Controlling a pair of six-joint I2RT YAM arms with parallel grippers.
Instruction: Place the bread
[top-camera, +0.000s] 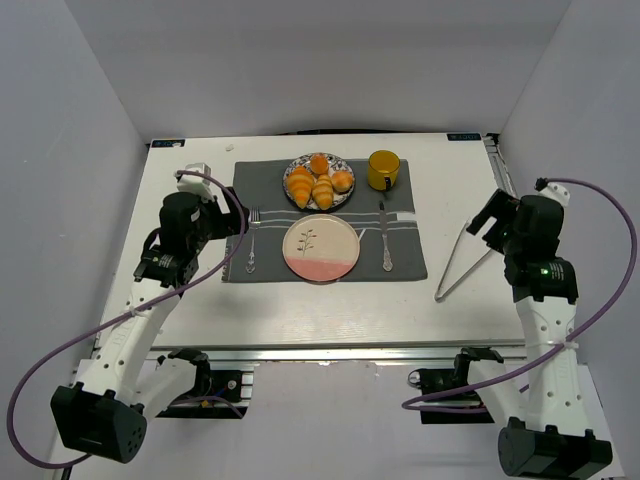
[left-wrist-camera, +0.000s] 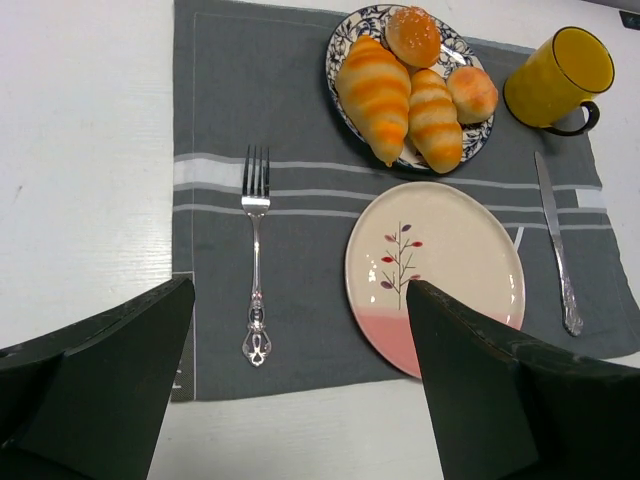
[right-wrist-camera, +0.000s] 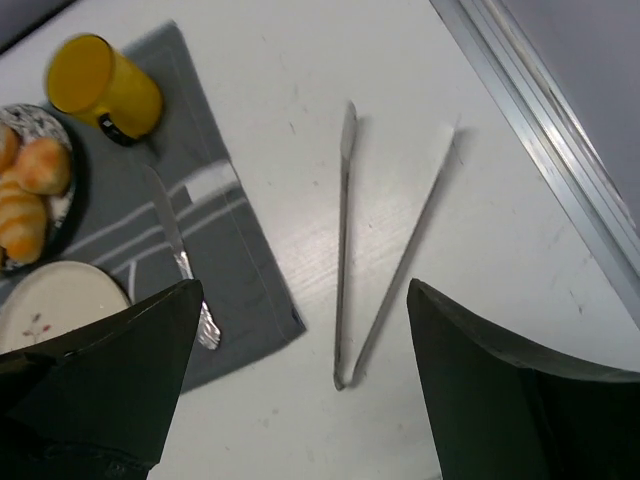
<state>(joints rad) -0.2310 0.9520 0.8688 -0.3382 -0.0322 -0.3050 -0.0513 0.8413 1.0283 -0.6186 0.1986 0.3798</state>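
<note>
The bread (top-camera: 323, 192) is a small golden ridged roll lying on a patterned plate (top-camera: 292, 169) at the back of the grey placemat, beside a wider orange croissant (top-camera: 299, 186) and two round buns. In the left wrist view the bread (left-wrist-camera: 437, 120) lies right of the wide croissant (left-wrist-camera: 375, 92). It also shows at the left edge of the right wrist view (right-wrist-camera: 18, 228). My left gripper (top-camera: 232, 224) (left-wrist-camera: 300, 390) is open and empty above the placemat's near left edge. My right gripper (top-camera: 487, 222) (right-wrist-camera: 300, 390) is open and empty above metal tongs (right-wrist-camera: 344, 200).
An empty cream and pink plate (top-camera: 320, 250) (left-wrist-camera: 450, 250) sits at the placemat's (top-camera: 270, 190) front centre, with a fork (top-camera: 252, 240) to its left and a knife (top-camera: 386, 240) to its right. A yellow mug (top-camera: 383, 169) stands at the back right. The tongs (top-camera: 460, 262) lie right of the mat.
</note>
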